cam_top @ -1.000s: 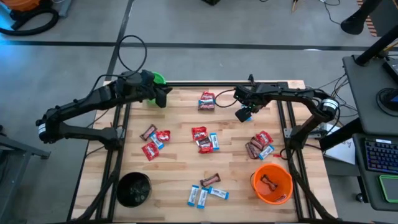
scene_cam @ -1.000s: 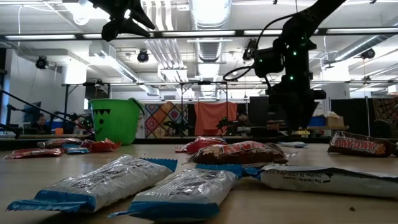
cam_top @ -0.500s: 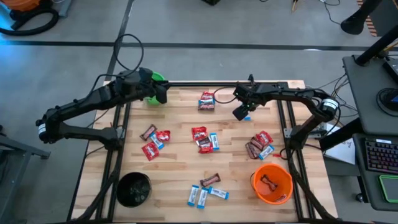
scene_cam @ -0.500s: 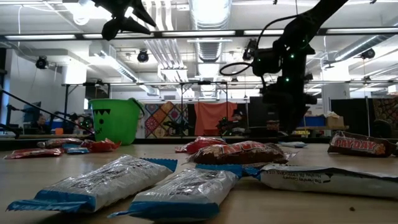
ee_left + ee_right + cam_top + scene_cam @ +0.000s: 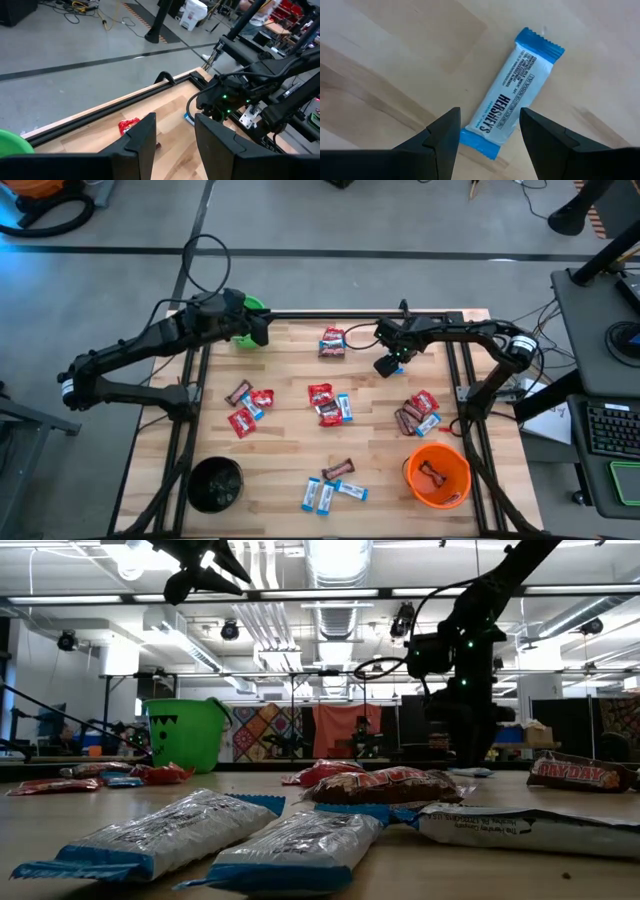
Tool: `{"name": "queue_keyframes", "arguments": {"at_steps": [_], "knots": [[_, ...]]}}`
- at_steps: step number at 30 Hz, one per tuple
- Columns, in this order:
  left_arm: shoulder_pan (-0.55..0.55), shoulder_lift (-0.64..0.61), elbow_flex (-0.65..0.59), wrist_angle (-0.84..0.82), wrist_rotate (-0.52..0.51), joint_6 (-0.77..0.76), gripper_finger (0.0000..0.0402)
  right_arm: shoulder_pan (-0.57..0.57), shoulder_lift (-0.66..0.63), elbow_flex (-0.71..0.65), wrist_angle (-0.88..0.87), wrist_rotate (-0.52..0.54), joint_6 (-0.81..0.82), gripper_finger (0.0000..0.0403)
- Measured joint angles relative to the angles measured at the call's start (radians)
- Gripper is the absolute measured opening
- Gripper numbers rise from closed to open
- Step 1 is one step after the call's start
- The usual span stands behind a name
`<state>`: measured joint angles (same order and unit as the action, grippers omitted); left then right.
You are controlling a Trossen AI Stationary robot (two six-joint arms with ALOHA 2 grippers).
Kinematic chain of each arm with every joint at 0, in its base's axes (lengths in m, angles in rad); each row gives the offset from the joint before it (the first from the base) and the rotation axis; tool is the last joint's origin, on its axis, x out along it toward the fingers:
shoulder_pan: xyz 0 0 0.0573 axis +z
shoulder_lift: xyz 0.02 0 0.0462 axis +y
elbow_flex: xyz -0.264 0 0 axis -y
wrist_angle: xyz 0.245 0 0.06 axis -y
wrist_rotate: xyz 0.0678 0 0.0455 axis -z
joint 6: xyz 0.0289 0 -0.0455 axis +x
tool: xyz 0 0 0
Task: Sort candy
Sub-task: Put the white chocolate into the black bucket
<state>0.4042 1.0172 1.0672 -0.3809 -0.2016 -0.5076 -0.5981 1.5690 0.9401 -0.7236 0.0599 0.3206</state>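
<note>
Red packets (image 5: 320, 392), blue-and-white packets (image 5: 318, 495) and brown bars (image 5: 338, 469) lie scattered on the wooden table. My right gripper (image 5: 390, 363) hangs open, pointing down, over the table's far right part. One blue-and-white packet (image 5: 512, 112) lies flat on the wood between its fingertips (image 5: 490, 145) and just past them. I cannot tell whether the fingers touch it. My left gripper (image 5: 262, 332) is open and holds nothing, raised beside the green bucket (image 5: 250, 307) at the far left corner; its fingers (image 5: 142, 140) show apart in the left wrist view.
A black bucket (image 5: 215, 483) stands at the near left corner. An orange bucket (image 5: 437, 475) at the near right has a brown bar inside. A red packet (image 5: 333, 340) lies left of the right gripper. More candy (image 5: 418, 412) is clustered toward the right edge. Black frame rails run along the table's edges.
My right gripper has turned at the wrist, swung slightly toward the left and back, and come lower over the blue-and-white packet. No candy has moved.
</note>
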Motion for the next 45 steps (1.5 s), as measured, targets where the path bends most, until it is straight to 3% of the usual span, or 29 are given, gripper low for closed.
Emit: {"name": "queue_keyframes", "arguments": {"at_steps": [25,34,45], "knots": [[0.000,-0.025,0.000,-0.002,0.002,0.020,0.0118,0.002,-0.004,-0.036,0.003,-0.019,0.073,0.0196],[0.000,-0.027,0.000,-0.002,0.004,0.027,0.0118,0.002,-0.004,-0.075,0.109,-0.041,0.092,0.0196],[0.000,-0.027,0.000,-0.002,0.009,0.027,0.0118,0.000,0.074,-0.098,0.141,-0.038,0.141,0.0193]]}}
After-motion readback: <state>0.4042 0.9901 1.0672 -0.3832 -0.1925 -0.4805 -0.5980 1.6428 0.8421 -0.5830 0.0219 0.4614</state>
